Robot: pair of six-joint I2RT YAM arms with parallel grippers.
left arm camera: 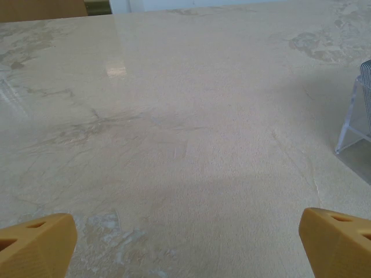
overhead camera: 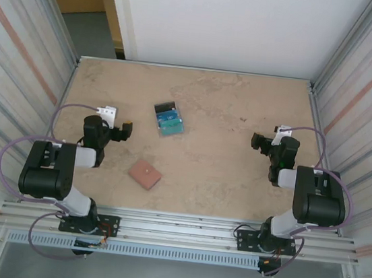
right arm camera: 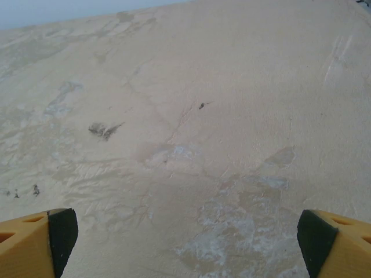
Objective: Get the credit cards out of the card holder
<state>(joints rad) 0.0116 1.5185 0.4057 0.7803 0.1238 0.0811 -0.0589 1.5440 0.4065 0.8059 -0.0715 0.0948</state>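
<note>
The card holder (overhead camera: 146, 173), a small salmon-pink wallet, lies flat and folded shut on the table near the front, left of centre. The credit cards are in plain view behind the wallet; none shows at the wallet. My left gripper (overhead camera: 126, 132) hovers open behind and to the left of the wallet, well apart from it. Its yellow fingertips (left arm camera: 36, 243) stand wide over bare table. My right gripper (overhead camera: 257, 143) is open at the right side, far from the wallet. Its black-padded fingertips (right arm camera: 58, 234) have nothing between them.
A fanned pile (overhead camera: 168, 119) of blue, teal and black cards lies behind the wallet near the table's middle. A clear stand's edge (left arm camera: 355, 124) shows at the right of the left wrist view. Metal walls close in the table's left and right sides.
</note>
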